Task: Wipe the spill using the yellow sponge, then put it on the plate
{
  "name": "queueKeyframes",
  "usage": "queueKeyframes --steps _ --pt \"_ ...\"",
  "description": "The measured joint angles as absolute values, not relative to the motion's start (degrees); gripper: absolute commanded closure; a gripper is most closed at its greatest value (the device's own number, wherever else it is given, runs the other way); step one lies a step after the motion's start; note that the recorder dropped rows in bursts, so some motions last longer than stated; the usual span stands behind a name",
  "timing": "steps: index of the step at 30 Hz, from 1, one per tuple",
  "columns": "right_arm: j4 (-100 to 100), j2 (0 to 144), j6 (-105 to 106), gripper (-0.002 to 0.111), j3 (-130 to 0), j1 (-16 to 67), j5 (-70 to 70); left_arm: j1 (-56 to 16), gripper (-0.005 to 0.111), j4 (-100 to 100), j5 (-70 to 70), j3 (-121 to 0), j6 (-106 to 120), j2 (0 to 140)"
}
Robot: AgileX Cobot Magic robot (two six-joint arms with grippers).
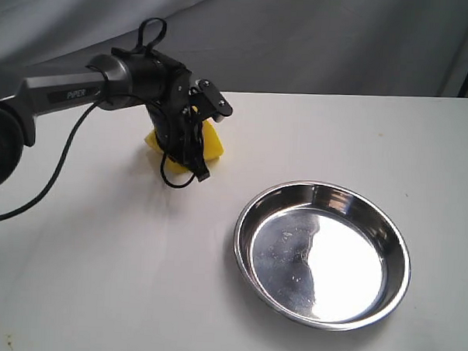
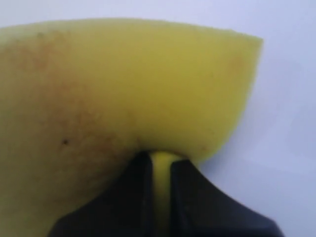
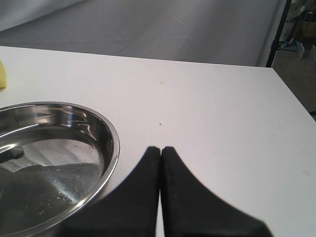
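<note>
The yellow sponge [image 1: 212, 143] sits pinched and bent against the white table, at the back left. My left gripper [image 1: 190, 146] is shut on it; in the left wrist view the sponge [image 2: 118, 89] fills the frame, brownish stains on its face, squeezed between the two black fingers [image 2: 192, 197]. The steel plate [image 1: 247, 223] lies empty at the right front. In the right wrist view my right gripper [image 3: 161, 150] is shut with nothing in it, beside the plate's rim [image 3: 114, 143]. No spill shows; the sponge and arm cover that spot.
The left arm and its black cable [image 1: 55, 175] stretch in from the left edge. A grey backdrop hangs behind the table's far edge. A dark stand pole [image 3: 276, 32] rises past the table's far corner.
</note>
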State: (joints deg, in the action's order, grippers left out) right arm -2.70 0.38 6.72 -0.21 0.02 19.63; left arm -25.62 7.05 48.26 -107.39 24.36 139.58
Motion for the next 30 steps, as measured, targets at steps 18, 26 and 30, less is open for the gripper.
queueKeyframes --steps 18,26,30 --pt "-2.7 0.4 6.7 0.108 -0.2 0.0 19.6 -18.9 0.107 2.7 62.0 -107.6 25.8 138.8" --pt "-2.7 0.4 6.7 0.108 -0.2 0.0 19.6 -16.8 0.107 4.9 62.1 -101.8 26.2 135.4" --pt "-2.7 0.4 6.7 0.108 -0.2 0.0 19.6 -15.2 0.107 8.8 62.1 -95.7 26.2 132.3"
